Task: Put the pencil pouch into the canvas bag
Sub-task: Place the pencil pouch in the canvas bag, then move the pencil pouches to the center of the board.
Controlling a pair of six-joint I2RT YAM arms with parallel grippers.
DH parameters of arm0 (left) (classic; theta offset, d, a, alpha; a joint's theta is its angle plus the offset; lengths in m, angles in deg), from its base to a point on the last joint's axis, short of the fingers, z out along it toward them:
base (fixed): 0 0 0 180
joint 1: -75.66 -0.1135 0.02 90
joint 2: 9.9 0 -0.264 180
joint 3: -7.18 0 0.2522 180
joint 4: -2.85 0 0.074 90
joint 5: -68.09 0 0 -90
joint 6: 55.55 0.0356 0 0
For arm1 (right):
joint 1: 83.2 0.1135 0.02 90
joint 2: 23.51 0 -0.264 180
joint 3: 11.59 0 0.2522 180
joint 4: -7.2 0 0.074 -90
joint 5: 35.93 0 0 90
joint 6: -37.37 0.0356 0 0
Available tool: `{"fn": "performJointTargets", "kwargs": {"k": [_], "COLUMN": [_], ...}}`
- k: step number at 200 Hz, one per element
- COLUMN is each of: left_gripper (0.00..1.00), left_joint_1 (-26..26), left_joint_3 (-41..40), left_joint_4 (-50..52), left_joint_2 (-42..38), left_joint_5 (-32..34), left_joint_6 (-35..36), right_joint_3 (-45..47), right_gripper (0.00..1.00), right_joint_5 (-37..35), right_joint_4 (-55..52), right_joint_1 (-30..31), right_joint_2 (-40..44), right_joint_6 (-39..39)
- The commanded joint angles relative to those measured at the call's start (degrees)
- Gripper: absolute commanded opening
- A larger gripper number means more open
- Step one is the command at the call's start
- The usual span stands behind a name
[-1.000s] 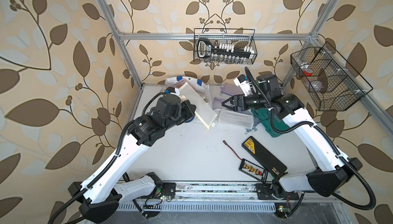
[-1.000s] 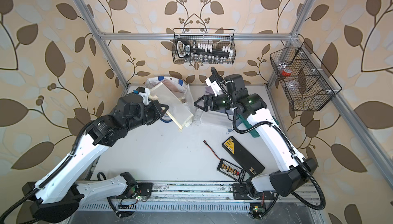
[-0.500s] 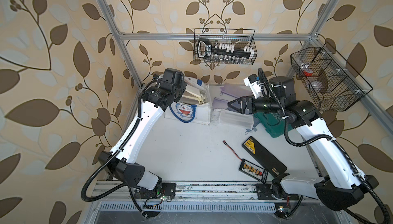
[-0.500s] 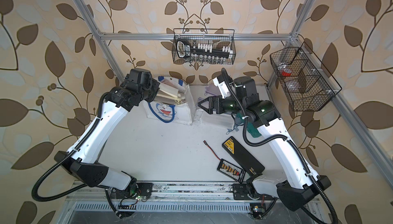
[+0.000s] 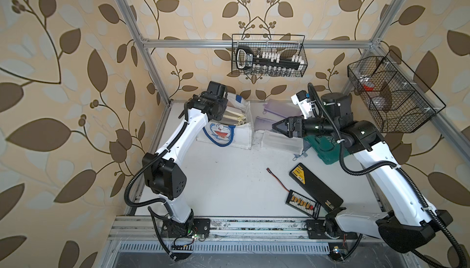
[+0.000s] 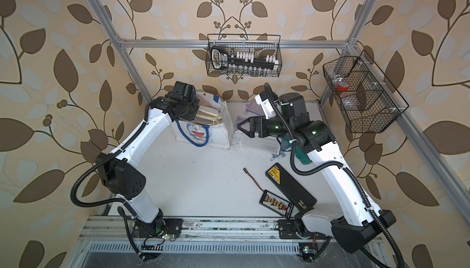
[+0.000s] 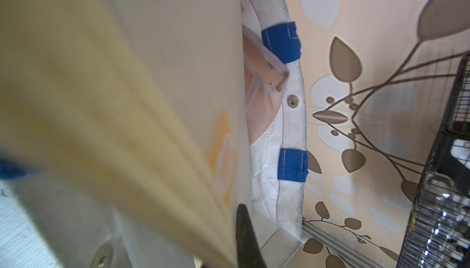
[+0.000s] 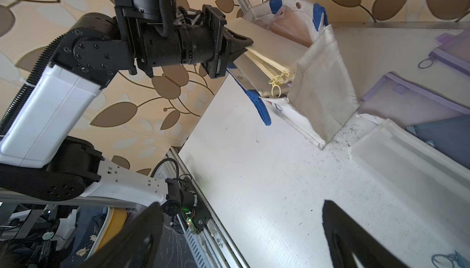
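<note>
The canvas bag [image 5: 243, 137] [image 6: 221, 137] stands upright at the back left of the table, white with blue handles and a cat face. A cream pencil pouch [image 5: 232, 119] [image 6: 207, 116] with a yellow zipper lies slanted across the bag's open mouth. My left gripper [image 5: 222, 116] [image 6: 195, 114] [image 8: 244, 46] is shut on the pouch's end. The left wrist view is filled by the pouch [image 7: 127, 101], with the bag rim [image 7: 292, 126] and one of the dark fingers [image 7: 246, 238] behind it. My right gripper [image 5: 277, 128] [image 6: 240, 128] [image 8: 241, 218] hangs open and empty just right of the bag.
Purple pouches [image 5: 277, 106] and a clear pouch [image 5: 279, 142] lie right of the bag, under my right gripper. A green tool case [image 5: 328, 149] sits under the right arm. A black charger [image 5: 315, 188] and connector board [image 5: 302, 203] lie front right. Wire baskets [image 5: 268, 55] [image 5: 389, 96] hang on the frame.
My left gripper carried the pouch from beside the bag back over its mouth, and the bag now stands upright. My right gripper drew back slightly to the right and opened wider.
</note>
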State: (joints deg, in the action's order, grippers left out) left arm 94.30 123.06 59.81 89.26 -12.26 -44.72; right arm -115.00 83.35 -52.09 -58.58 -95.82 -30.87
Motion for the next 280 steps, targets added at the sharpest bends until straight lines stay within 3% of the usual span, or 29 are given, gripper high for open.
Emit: {"fn": "performJointTargets", "kwargs": {"k": [1, 10, 39, 74, 132, 198, 249, 280], "left_gripper": [0.0, 0.01, 0.22, 0.55, 0.78, 0.8, 0.8, 0.8], "left_joint_1": [-0.53, -0.61, -1.21, -2.28, -2.29, -2.11, 1.13, 5.04], "left_joint_3": [1.36, 0.83, 0.44, 0.7, -3.72, -20.17, -35.16, -40.45], "left_joint_4": [0.23, -0.21, -2.07, -2.4, -0.82, -4.77, -8.05, -9.02], "left_joint_2": [0.11, -0.06, -0.99, -3.17, -10.1, -27.06, -37.9, -42.38], "left_joint_5": [-1.5, -1.72, -3.67, -7.7, -15.77, -24.7, -32.91, -33.91], "left_joint_6": [-1.89, -1.82, 1.43, 6.27, 7.98, 17.94, 25.3, 26.79], "right_joint_3": [1.14, 1.06, 0.7, 2.05, 4.86, 8.07, -4.03, -13.15], "right_gripper": [0.96, 0.96, 0.96, 0.98, 0.99, 0.98, 0.98, 0.98], "right_joint_5": [-1.1, -1.14, -1.0, -0.13, 1.75, -0.85, -4.6, -8.36], "right_joint_4": [-0.69, -0.89, -1.23, -1.51, 0.53, 8.49, 9.46, 6.95], "right_joint_1": [-0.18, -0.19, -0.71, -2.62, -7.78, -13.53, -14.66, -14.63], "right_joint_2": [-0.36, -0.4, -0.45, -0.8, -4.13, -17.24, -37.26, -48.12], "right_joint_6": [-0.91, -1.1, -1.52, -2.78, -6.05, -7.44, -7.61, -8.84]}}
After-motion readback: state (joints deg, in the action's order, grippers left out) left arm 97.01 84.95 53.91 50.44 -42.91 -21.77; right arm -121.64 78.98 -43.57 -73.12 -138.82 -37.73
